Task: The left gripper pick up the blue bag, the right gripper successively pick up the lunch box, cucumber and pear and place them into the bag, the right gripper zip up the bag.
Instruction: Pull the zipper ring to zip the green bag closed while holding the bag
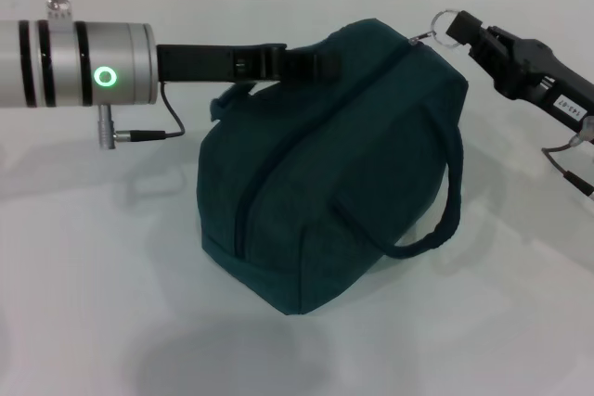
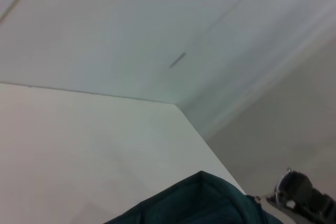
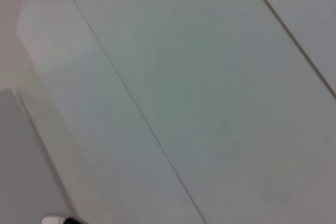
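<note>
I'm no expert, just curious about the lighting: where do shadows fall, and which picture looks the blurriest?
Head view: soft, even light; the dark teal fabric bag throws a faint shadow toward the near side of the white table, and a green ring glows on the silver arm. Left wrist view: hazy, the bag's corner soft-edged. Right wrist view: blurriest, only pale panels and seam lines.

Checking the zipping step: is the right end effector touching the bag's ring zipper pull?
Touching. The head view shows the right end effector closed on the ring zipper pull at the blue bag's top corner.
</note>
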